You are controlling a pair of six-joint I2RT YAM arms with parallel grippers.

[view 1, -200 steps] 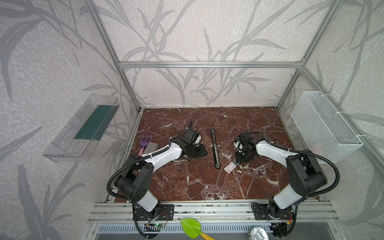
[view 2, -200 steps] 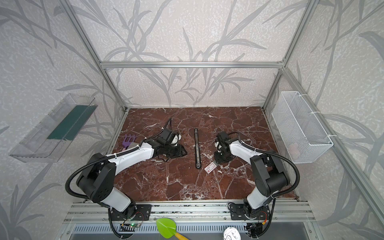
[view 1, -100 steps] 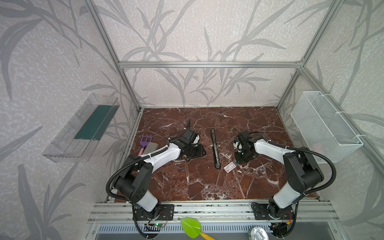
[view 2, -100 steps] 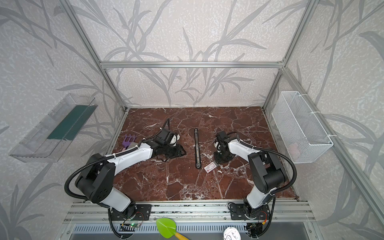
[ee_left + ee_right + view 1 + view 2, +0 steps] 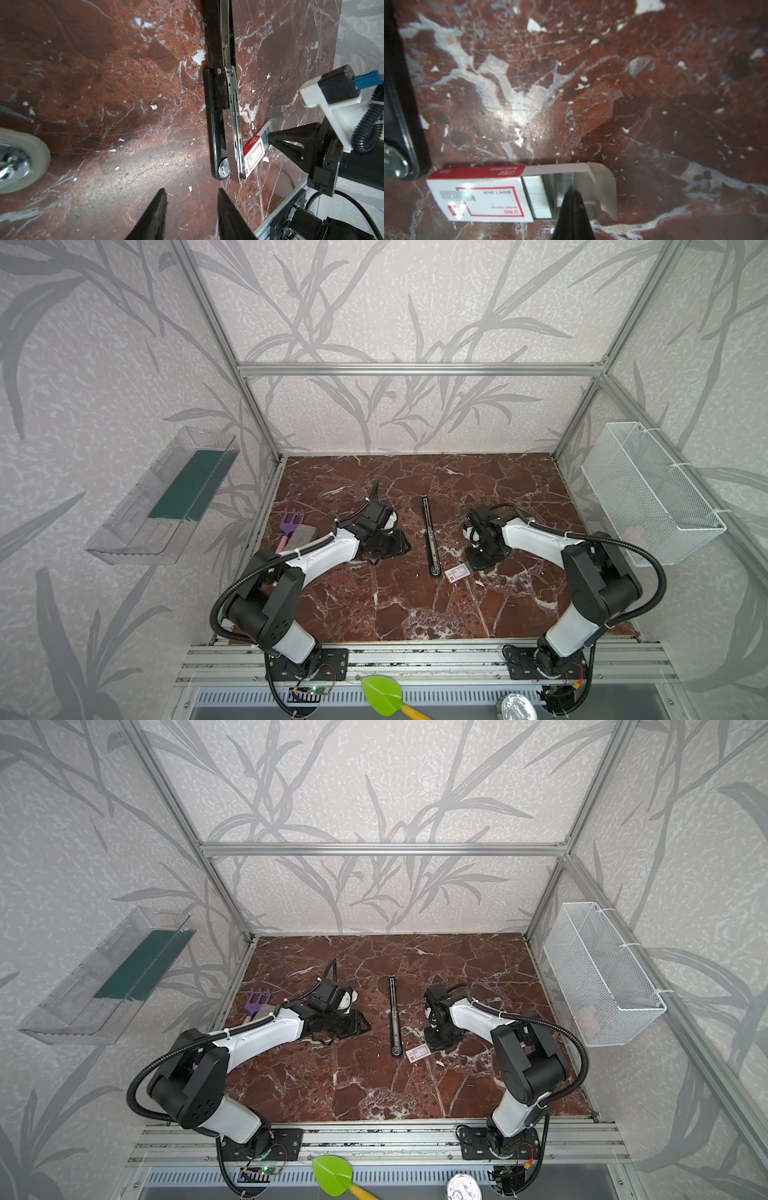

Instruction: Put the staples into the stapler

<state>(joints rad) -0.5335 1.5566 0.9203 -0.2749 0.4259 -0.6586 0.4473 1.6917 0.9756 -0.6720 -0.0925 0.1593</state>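
Closed right pincer [image 5: 572, 197] rests in the open tray of the staples [image 5: 481, 193].

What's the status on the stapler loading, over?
Left gripper open, empty, near the stapler. Right gripper shut, tips in open tray of staples box; grip unclear. Stapler lies opened flat beside it, nothing in the way.

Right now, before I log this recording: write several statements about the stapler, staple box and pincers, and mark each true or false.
1. The long black stapler lies opened flat on the red marble table. True.
2. The small white cardboard staple box with red label is fully closed. False: its tray is slid out, silver staples showing.
3. The left pincer is open and empty. True.
4. The right pincer is wide open over the stapler. False: it is shut, tips at the box's tray.
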